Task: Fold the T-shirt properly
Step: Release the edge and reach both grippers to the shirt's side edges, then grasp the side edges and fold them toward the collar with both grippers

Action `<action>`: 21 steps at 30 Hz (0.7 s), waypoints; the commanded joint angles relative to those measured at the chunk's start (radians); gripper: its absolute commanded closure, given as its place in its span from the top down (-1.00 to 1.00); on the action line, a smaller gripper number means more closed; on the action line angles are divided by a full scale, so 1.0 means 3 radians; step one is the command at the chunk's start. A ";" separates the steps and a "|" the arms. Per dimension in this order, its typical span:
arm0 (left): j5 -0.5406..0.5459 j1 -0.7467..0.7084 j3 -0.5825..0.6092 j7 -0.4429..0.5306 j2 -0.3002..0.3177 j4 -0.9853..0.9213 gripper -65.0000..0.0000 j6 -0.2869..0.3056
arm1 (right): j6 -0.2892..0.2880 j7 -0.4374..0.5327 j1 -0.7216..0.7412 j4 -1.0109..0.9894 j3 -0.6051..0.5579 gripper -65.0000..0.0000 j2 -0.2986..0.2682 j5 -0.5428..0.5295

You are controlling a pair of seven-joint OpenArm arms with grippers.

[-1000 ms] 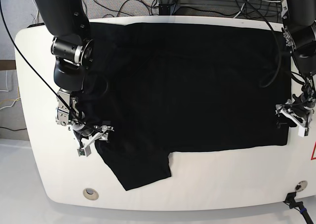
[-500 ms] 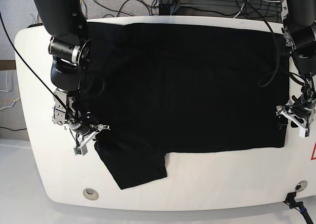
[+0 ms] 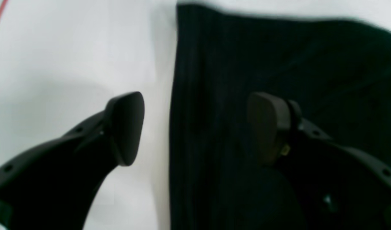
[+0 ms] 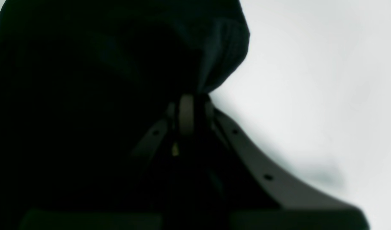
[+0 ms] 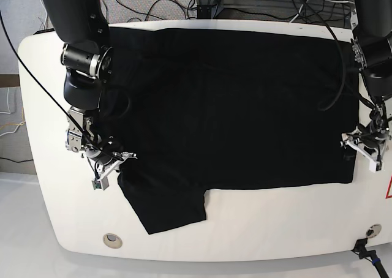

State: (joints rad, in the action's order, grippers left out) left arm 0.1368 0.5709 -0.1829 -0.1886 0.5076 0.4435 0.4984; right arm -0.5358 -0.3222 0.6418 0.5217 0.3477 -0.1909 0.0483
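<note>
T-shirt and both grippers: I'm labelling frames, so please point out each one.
T-shirt [image 5: 233, 106]: base view, middle of the spread black body.
Right gripper [image 4: 186, 111]: right wrist view, shut fingertips pinching cloth.
Left gripper [image 3: 195, 127]: left wrist view, gap between open fingers, astride the shirt's edge.

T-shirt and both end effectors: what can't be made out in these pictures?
- T-shirt print: no colour or lettering shows in any view; only plain black cloth.
- Right end effector: right wrist view is dark and blurred; cloth bunches at the shut tips, how much is pinched unclear.
- Left end effector: open astride the shirt's edge; contact with cloth or table is lost in blur.
- Base view: both are too small for detail.
</note>
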 commanded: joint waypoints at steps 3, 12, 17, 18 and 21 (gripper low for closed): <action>0.0058 0.0069 -0.0017 0.0043 0.0050 -0.0095 0.48 0.0029 | -0.0032 0.0023 0.0103 0.0049 0.0005 -1.00 -0.0031 -0.0010; 0.0063 0.0064 -0.0022 0.0033 -0.0109 -0.0085 0.47 0.0346 | -0.0032 0.0023 0.0032 0.0130 0.0005 -1.00 -0.0036 -0.0010; 0.0063 0.0064 -0.0022 0.0038 -0.0119 -0.0085 0.47 0.0346 | -0.0032 0.0023 -0.0096 0.0335 0.0005 -1.00 -0.0036 0.0000; 0.0063 0.0064 -0.0022 0.0038 -0.0119 -0.0085 0.45 0.0346 | -0.0032 0.0023 -0.0101 0.0335 0.0005 -1.00 -0.0036 0.0005; 0.0063 0.0064 -0.0022 0.0038 -0.0119 -0.0085 -0.09 0.0346 | -0.0032 0.0023 -0.0106 0.0335 0.0005 -1.00 -0.0036 -0.0005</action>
State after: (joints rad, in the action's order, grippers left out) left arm 0.1467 0.5648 -0.1879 -0.1890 0.4553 0.4026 0.5991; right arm -0.5430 -0.3199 0.5835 0.6052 0.3477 -0.1932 0.0494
